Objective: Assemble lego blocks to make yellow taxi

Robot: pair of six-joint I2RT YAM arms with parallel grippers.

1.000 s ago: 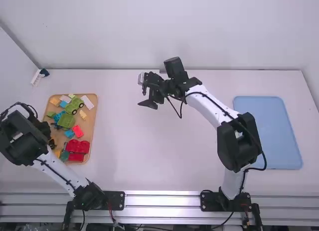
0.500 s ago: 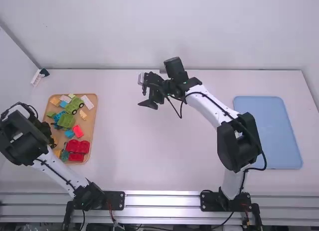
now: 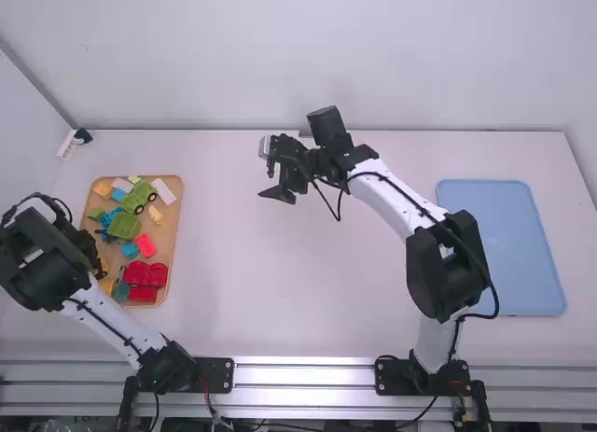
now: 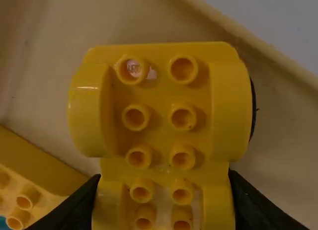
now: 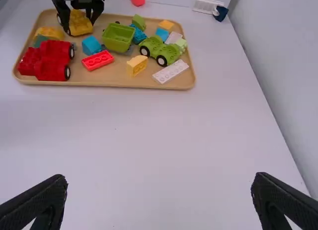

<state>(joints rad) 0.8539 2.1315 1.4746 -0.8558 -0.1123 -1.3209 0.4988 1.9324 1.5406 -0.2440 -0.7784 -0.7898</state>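
Over the near left part of the tray point(image 5: 107, 77), the yellow car point(image 4: 159, 106) sits between the fingers of the left gripper point(image 3: 99, 267), which are clamped on its two sides, studs facing the wrist camera. Just beside it lies a yellow brick point(image 4: 37, 178), and in the left wrist view the tray's rim runs past the car. Farther in, the red truck point(image 5: 49, 56) stands by the tray's near edge, with a blue block point(image 5: 91, 44) and a red brick point(image 5: 97, 60) next to it. Past these come the green bin point(image 5: 118, 37) and the green car point(image 5: 160, 50), while the white brick point(image 5: 170, 71) lies near the far right corner, close to the rim. White table point(image 3: 233, 264) stretches from the tray's right edge toward the blue mat point(image 3: 499, 245), which lies along the table's right side. Between tray and mat, toward the far wall point(image 3: 280, 59), the right gripper point(image 3: 270, 178) hangs well apart from both, its fingers spread wide with only tabletop showing between their tips.
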